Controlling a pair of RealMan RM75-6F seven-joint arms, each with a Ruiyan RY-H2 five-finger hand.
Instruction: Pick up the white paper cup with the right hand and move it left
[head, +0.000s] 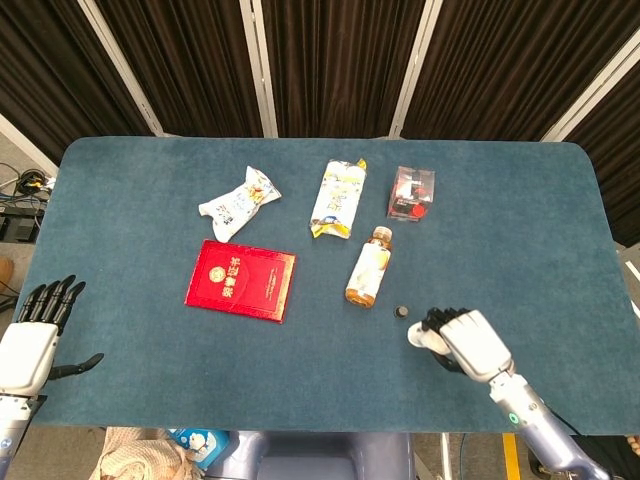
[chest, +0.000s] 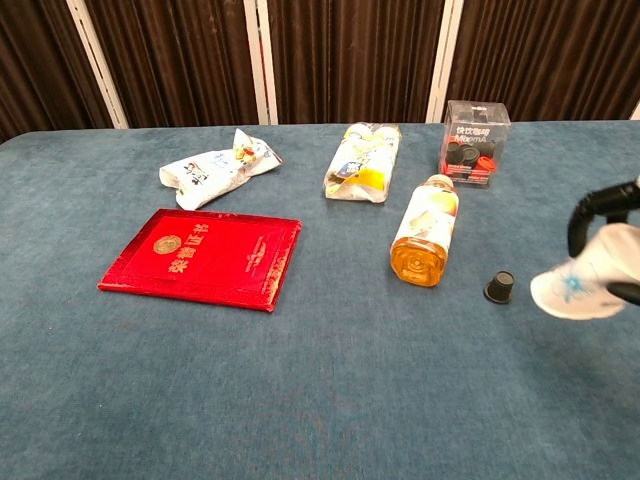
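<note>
My right hand (head: 468, 342) grips the white paper cup (chest: 585, 281) and holds it above the table, tilted with its rim toward the left. In the head view only a sliver of the cup (head: 416, 337) shows past the fingers, just right of a small black cap (head: 401, 312). In the chest view the dark fingers (chest: 596, 208) wrap over the cup at the right edge. My left hand (head: 30, 339) hovers off the table's near left corner, fingers apart and holding nothing.
On the blue table (head: 130, 210) lie a red booklet (head: 241, 280), an orange drink bottle (head: 368, 265), two snack packets (head: 238, 201) (head: 337, 197) and a clear box of dark capsules (head: 411, 192). The black cap (chest: 499, 286) stands close to the cup.
</note>
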